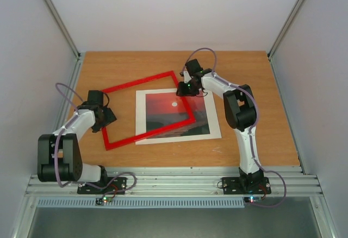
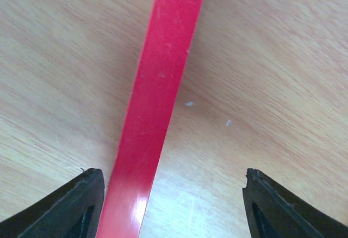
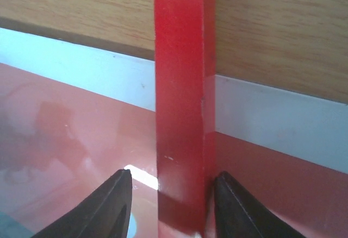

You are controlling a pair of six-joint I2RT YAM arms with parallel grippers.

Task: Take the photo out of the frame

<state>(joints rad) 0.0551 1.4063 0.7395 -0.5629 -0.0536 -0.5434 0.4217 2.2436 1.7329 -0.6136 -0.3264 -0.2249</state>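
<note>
The red frame (image 1: 149, 135) lies tilted on the wooden table, its right part resting over the photo (image 1: 168, 113), a red sunset print inside a white border (image 1: 215, 124). My left gripper (image 1: 107, 117) is at the frame's left bar. In the left wrist view it (image 2: 171, 174) stands open, with the red bar (image 2: 157, 86) close to its left finger. My right gripper (image 1: 186, 91) is at the frame's right bar. There it (image 3: 173, 174) straddles the bar (image 3: 182, 86), with its right finger against the bar and a gap at its left finger. The photo (image 3: 65, 118) lies underneath.
The wooden table (image 1: 255, 86) is enclosed by white walls at the back and both sides. A metal rail (image 1: 174, 183) carrying the two arm bases runs along the near edge. The white border (image 3: 81, 64) meets bare wood (image 3: 272, 20) beyond the right gripper.
</note>
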